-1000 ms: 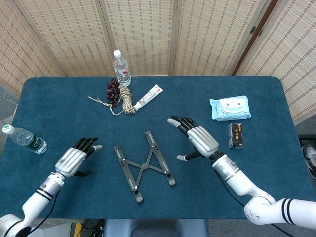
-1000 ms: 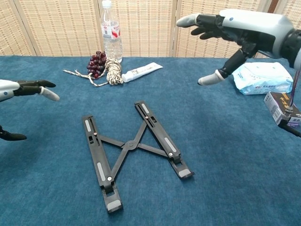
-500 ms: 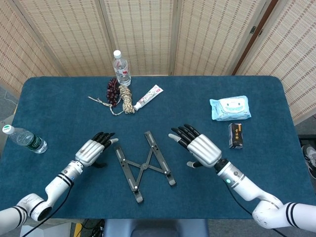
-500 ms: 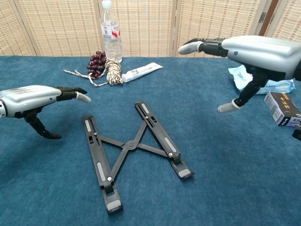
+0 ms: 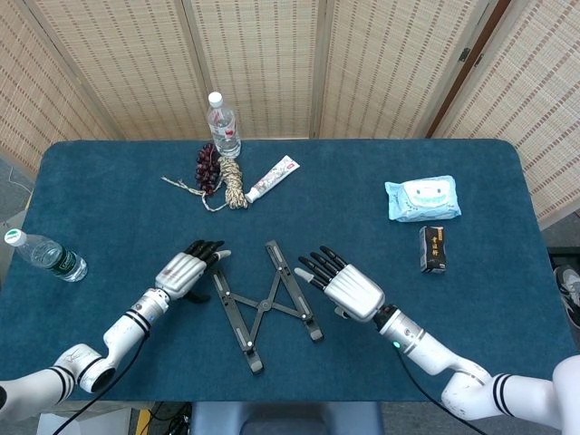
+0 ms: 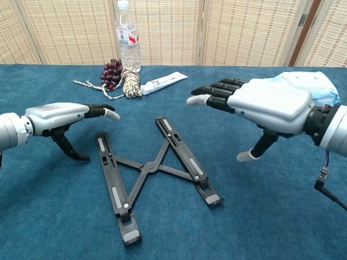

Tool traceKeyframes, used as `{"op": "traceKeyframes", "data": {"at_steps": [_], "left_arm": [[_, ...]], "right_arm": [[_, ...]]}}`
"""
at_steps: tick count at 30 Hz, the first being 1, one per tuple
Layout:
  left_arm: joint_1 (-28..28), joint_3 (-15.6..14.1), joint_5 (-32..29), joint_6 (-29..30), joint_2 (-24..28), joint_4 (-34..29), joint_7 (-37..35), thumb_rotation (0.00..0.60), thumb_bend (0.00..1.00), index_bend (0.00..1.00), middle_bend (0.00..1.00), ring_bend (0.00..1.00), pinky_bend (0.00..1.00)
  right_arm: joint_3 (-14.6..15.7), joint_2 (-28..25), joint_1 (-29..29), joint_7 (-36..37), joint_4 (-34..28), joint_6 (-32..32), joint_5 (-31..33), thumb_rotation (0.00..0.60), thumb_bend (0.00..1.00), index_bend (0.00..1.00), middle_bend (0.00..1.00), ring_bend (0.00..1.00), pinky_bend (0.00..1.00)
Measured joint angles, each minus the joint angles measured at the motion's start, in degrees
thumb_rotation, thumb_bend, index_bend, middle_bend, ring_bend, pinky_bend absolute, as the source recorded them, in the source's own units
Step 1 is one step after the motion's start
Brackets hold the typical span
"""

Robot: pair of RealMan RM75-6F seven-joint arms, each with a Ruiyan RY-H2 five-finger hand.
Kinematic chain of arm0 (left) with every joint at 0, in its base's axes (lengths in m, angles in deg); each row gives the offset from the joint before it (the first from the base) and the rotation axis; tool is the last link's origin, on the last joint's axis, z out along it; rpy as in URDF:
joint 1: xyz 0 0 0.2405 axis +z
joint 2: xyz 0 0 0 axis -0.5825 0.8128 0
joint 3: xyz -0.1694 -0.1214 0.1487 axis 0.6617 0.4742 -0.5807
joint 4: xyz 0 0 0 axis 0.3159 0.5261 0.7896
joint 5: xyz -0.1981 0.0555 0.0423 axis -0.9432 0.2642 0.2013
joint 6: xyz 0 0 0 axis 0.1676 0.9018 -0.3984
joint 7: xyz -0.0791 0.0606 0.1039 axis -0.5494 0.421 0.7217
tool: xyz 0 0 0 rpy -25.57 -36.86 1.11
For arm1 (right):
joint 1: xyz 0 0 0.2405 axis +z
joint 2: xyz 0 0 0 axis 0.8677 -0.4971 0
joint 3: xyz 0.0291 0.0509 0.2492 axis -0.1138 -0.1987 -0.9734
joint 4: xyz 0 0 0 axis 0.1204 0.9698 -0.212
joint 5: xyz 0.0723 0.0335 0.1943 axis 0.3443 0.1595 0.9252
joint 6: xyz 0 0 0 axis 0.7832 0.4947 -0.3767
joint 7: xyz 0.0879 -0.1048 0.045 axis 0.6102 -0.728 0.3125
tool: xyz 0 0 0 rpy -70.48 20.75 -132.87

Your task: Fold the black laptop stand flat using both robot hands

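Observation:
The black laptop stand (image 5: 264, 303) (image 6: 150, 168) lies on the blue table, its two long bars spread in a V and joined by crossed links. My left hand (image 5: 188, 269) (image 6: 59, 118) hovers just left of the stand's left bar, fingers extended and thumb pointing down, holding nothing. My right hand (image 5: 345, 288) (image 6: 260, 106) hangs just right of the right bar, palm down, fingers stretched toward the stand, thumb hanging below. Neither hand touches the stand.
At the back stand a water bottle (image 5: 223, 125), grapes (image 5: 207, 167), a coiled rope (image 5: 234, 182) and a white tube (image 5: 272, 178). A wet-wipes pack (image 5: 422, 198) and a small dark box (image 5: 434, 248) lie at the right. Another bottle (image 5: 45, 256) lies at the left edge.
Both hands have closed in on the stand from either side, the left moving right and the right moving left and lower. The stand has not moved.

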Motion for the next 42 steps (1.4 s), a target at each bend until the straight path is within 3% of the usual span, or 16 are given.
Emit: {"op": "traceKeyframes", "data": {"at_steps": [26, 42], "left_arm": [[-2.2, 0.2, -1.7, -0.4, -3.8, 3.3, -3.9, 0.600, 0.17, 0.10, 0.01, 0.00, 0.00], [-3.0, 0.1, -2.3, -0.8, -4.9, 4.5, -4.7, 0.600, 0.17, 0.10, 0.01, 0.00, 0.00]], "right_arm": [[0.0, 13.5, -1.3, -2.2, 12.4, 0.3, -1.9, 0.600, 0.00, 0.00, 0.00, 0.00, 0.00], [-1.2, 18.5, -1.3, -0.3, 19.2, 1.7, -2.0, 0.600, 0.00, 0.00, 0.00, 0.00, 0.00]]}}
